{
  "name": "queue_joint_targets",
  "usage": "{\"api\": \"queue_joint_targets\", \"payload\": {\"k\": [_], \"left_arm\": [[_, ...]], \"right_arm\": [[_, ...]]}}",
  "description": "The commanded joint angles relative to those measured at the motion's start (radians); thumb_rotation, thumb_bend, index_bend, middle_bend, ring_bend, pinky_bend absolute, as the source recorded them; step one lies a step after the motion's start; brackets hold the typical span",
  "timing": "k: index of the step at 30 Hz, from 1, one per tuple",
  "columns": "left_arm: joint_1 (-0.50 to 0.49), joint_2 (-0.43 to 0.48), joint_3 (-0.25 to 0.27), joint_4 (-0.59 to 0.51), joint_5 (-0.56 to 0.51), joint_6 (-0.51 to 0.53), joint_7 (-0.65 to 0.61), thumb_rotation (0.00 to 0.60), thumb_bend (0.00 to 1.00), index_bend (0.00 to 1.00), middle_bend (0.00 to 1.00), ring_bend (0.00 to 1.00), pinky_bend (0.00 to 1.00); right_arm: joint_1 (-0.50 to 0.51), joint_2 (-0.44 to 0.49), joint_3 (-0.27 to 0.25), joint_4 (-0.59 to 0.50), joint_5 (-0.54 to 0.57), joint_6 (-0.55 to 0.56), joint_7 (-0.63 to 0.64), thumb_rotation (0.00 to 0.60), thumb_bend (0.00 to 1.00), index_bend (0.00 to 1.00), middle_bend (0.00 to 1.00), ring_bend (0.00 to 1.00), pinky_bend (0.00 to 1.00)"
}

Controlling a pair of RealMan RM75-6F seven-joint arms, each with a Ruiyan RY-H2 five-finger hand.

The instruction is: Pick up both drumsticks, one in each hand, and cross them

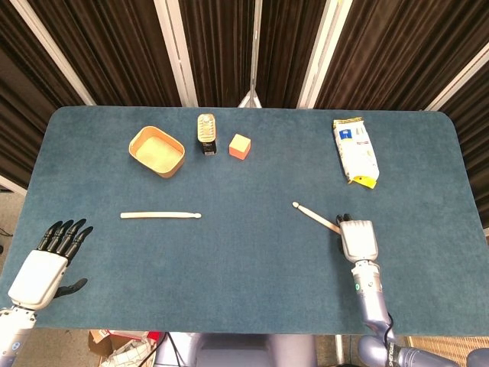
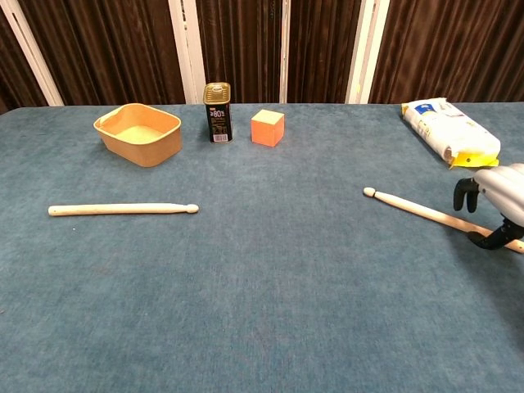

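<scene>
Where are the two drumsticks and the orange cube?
left drumstick (image 1: pixel 160 215), head view, middle of its shaft
right drumstick (image 2: pixel 409 206), chest view, shaft near its tip
orange cube (image 2: pixel 267 128), chest view, front face

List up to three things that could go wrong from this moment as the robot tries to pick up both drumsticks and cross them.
1. The right hand sits at the butt end of the right drumstick; gripped so far from its middle, the stick may tip or slip.
2. The left hand is apart from the left drumstick, fingers spread; a flat, round stick could roll when touched.
3. The bag lies near the right hand and might get nudged.
</scene>
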Motion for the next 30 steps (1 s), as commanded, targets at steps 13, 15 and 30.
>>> {"api": "queue_joint_targets", "payload": {"k": [13, 15, 30], "left_arm": [[0.001, -0.002, -0.004, 0.003, 0.002, 0.003, -0.004, 0.600, 0.07, 0.00, 0.00, 0.00, 0.00], [0.001, -0.002, -0.004, 0.003, 0.001, 0.002, -0.005, 0.600, 0.07, 0.00, 0.00, 0.00, 0.00], [0.002, -0.001, -0.006, 0.001, -0.002, 0.000, -0.011, 0.600, 0.07, 0.00, 0.00, 0.00, 0.00]], "right_arm": [[0.001, -0.020, -0.009, 0.045, 0.019, -0.010, 0.000, 0.600, 0.37, 0.41, 0.43, 0.82, 0.79], [0.002, -0.024, -0.008, 0.053, 0.020, -0.010, 0.003, 0.600, 0.37, 0.44, 0.46, 0.82, 0.79], [0.004, -0.049, -0.014, 0.100, 0.005, -0.009, 0.029, 0.600, 0.37, 0.53, 0.56, 0.83, 0.79]]}}
